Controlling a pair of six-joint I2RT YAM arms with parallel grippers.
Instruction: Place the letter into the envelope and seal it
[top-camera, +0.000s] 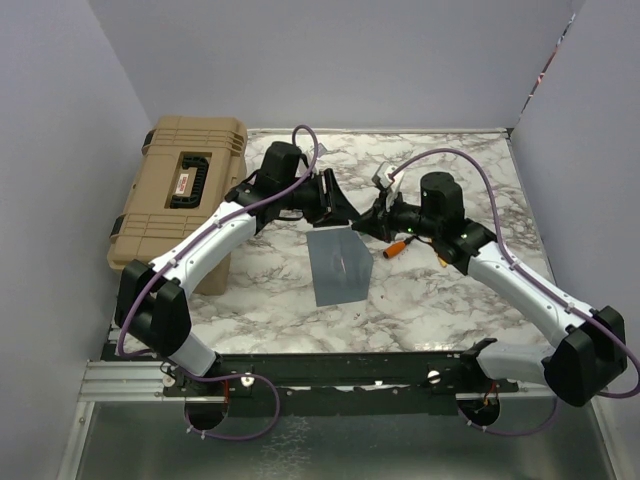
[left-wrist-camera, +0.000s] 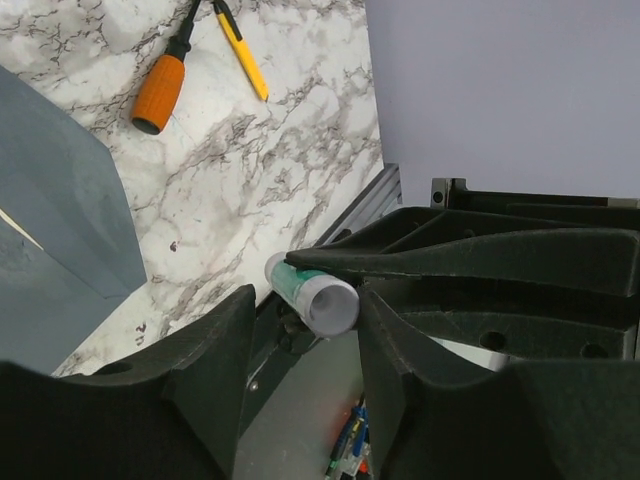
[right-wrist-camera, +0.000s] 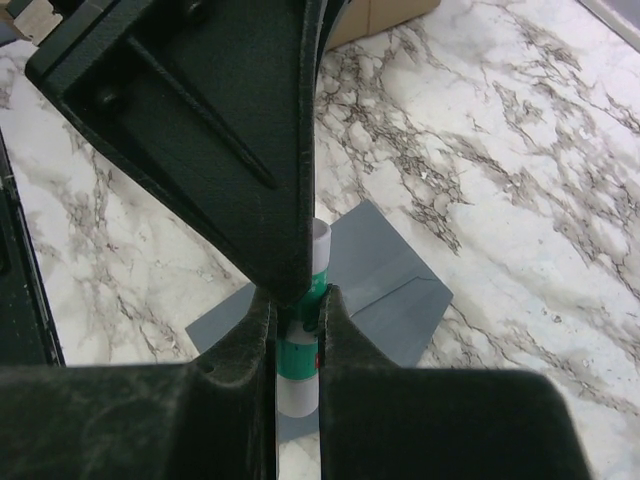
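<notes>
Slate grey-blue paper envelope (top-camera: 340, 265) lies flat and matte, pretty much dead centre on the marble-patterned desk (top-camera: 450, 300). Right end effector (right-wrist-camera: 298, 320) is pinching a smooth round white-and-green tube (right-wrist-camera: 297, 365) over the envelope's far edge. Left end effector (left-wrist-camera: 305, 300), chunky black plastic, is spread either side of the tube's end, gaps showing.

A tan case (top-camera: 190, 190) sat in the table's (top-camera: 480, 190) back-left corner; a screwdriver (top-camera: 393, 250) and pen (top-camera: 441, 258) lay right of centre, a glue stick (left-wrist-camera: 325, 300) above.
</notes>
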